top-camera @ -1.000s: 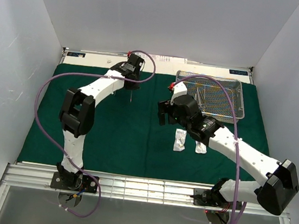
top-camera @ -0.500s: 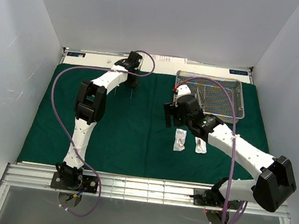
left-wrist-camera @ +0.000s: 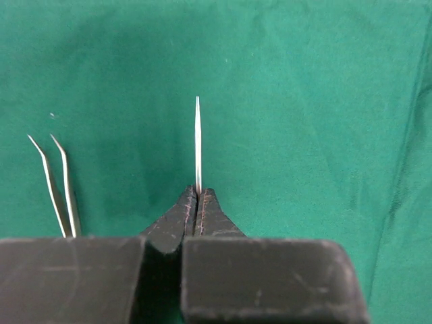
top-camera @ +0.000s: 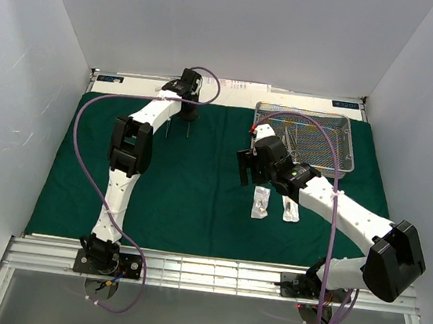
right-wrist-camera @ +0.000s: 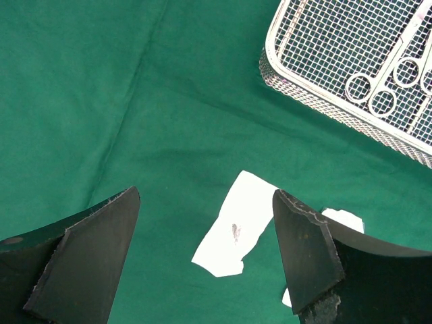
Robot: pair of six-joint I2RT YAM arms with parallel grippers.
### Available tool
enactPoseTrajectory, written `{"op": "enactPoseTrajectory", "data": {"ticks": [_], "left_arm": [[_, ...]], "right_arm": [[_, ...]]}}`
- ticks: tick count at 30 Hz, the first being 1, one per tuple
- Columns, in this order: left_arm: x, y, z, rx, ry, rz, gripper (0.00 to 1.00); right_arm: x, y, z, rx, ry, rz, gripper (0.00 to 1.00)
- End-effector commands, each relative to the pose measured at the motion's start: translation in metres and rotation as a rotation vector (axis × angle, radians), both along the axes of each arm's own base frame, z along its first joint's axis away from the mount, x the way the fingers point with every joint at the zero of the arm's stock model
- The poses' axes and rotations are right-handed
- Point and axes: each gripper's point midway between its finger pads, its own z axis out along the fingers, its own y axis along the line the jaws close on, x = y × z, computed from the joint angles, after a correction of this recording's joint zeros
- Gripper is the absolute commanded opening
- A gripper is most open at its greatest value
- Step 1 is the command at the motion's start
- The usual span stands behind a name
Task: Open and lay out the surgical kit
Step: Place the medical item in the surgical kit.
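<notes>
White walls enclose a table spread with the dark green drape (top-camera: 188,198), and the wire-mesh tray (right-wrist-camera: 304,91) sits at its far right with scissors (right-wrist-camera: 371,91) inside. Near the far edge, left of centre, the left gripper (left-wrist-camera: 196,197) is pinched tight on a slim metal instrument (left-wrist-camera: 197,145) that points away over the cloth, with forceps (left-wrist-camera: 69,196) lying just beside it. Closer in, the right gripper (right-wrist-camera: 206,199) hangs with its jaws wide apart above a clear packet (right-wrist-camera: 233,233), a second packet (right-wrist-camera: 341,219) lying near it.
</notes>
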Motion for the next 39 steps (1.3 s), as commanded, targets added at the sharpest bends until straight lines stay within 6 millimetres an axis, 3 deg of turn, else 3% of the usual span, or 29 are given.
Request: {"op": "enactPoseTrajectory", "data": {"ticks": [1, 16, 23, 39], "left_arm": [[0.012, 0.001, 0.015, -0.005, -0.042, -0.004, 0.04], [0.007, 0.004, 0.001, 0.017, -0.012, 0.008, 0.1], [0.004, 0.009, -0.001, 0.026, -0.001, 0.029, 0.28], [0.003, 0.01, 0.003, 0.03, -0.009, 0.033, 0.45]], "right_arm": [[0.007, 0.007, 0.015, 0.029, -0.021, 0.002, 0.85], [0.008, 0.006, 0.014, 0.026, -0.016, -0.002, 0.85], [0.007, 0.005, 0.014, 0.026, -0.018, -0.005, 0.85], [0.007, 0.005, 0.02, 0.039, -0.027, -0.003, 0.85]]}}
